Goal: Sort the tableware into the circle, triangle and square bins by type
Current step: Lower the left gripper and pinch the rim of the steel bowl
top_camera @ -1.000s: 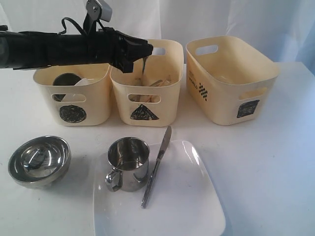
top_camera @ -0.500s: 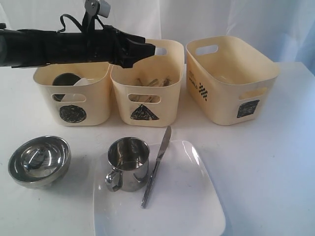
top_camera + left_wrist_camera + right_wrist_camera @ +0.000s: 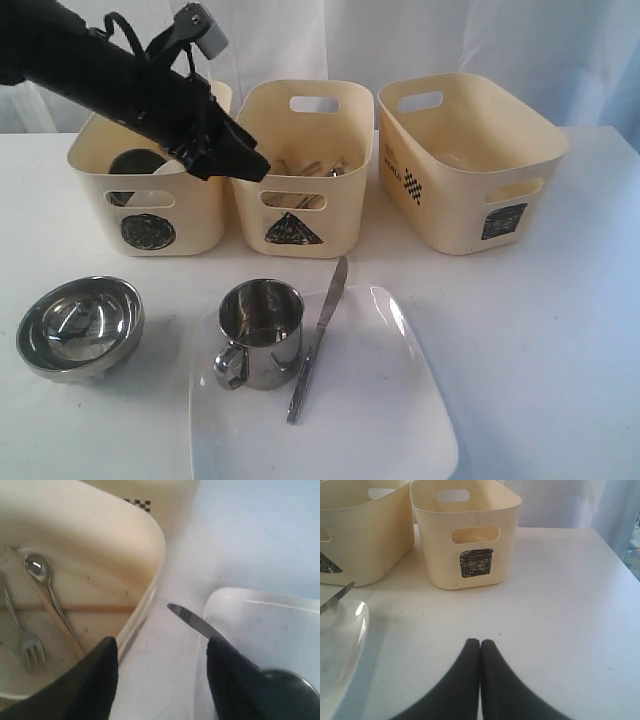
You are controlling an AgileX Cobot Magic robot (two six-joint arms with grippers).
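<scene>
My left gripper [image 3: 250,168] hangs open and empty over the front rim between the circle bin [image 3: 147,228] and the triangle bin [image 3: 300,205]. Its wrist view looks past its open gripper [image 3: 161,642] into the triangle bin [image 3: 125,545], where a steel spoon [image 3: 37,566], a fork [image 3: 29,649] and wooden chopsticks [image 3: 75,608] lie. In front, a steel mug [image 3: 260,333] and a knife [image 3: 318,338] rest on the white square plate [image 3: 380,420]. A steel bowl [image 3: 80,328] sits at the left. My right gripper [image 3: 480,644] is shut on nothing, low over the table before the square bin [image 3: 470,540].
The square bin [image 3: 470,185] stands at the right, angled. The circle bin holds a dark round vessel [image 3: 135,163] and something pale beside it. The knife's tip [image 3: 192,621] points toward the triangle bin. The white table [image 3: 560,330] stretches right of the plate.
A second ago my left gripper held a steel utensil above the triangle bin; it is now released. The arm has swung down and left to the bins' front rims.
</scene>
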